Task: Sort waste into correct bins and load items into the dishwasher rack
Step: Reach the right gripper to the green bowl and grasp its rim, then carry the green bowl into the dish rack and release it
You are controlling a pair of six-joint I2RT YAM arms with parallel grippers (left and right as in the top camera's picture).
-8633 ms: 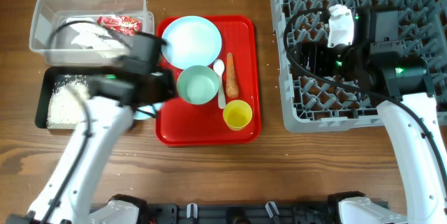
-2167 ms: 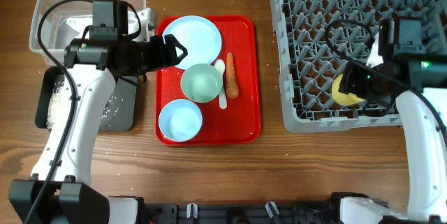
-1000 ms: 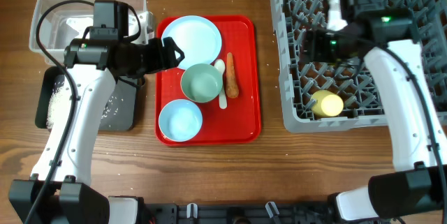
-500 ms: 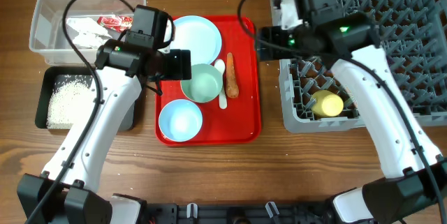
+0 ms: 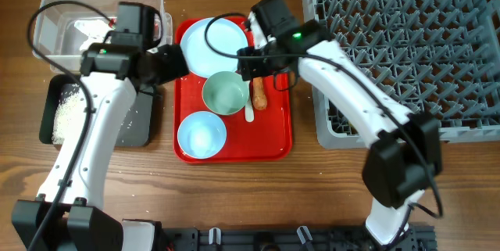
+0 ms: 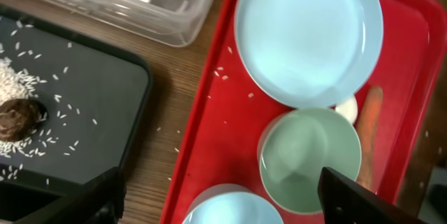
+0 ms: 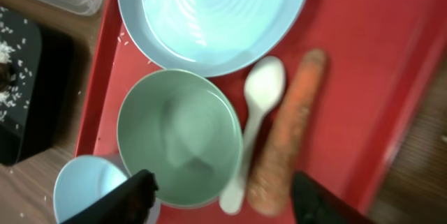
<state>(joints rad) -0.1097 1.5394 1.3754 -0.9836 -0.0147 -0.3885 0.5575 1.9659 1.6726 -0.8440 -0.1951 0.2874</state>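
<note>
On the red tray (image 5: 273, 138) sit the pale blue plate (image 5: 215, 44), a green bowl (image 5: 224, 93), a blue bowl (image 5: 201, 135), the white spoon (image 5: 248, 109) and the orange carrot (image 5: 258, 95). My right gripper (image 5: 262, 71) hangs open above the green bowl (image 7: 178, 137), spoon (image 7: 255, 123) and carrot (image 7: 290, 137), holding nothing. My left gripper (image 5: 168, 63) is open over the tray's left edge, beside the plate. White paper (image 5: 82, 34) lies in the clear tub (image 5: 55, 5). Rice (image 5: 66, 114) and a brown lump (image 6: 17, 119) lie in the black tub (image 5: 141, 122).
The grey dishwasher rack (image 5: 398, 40) fills the right side, and my right arm crosses its front left corner. Stray rice grains dot the wood between the black tub and the tray (image 6: 202, 147).
My right arm has swung left from the rack to above the tray, and its jaws have narrowed a little. My left arm has moved forward and a little to the left.
</note>
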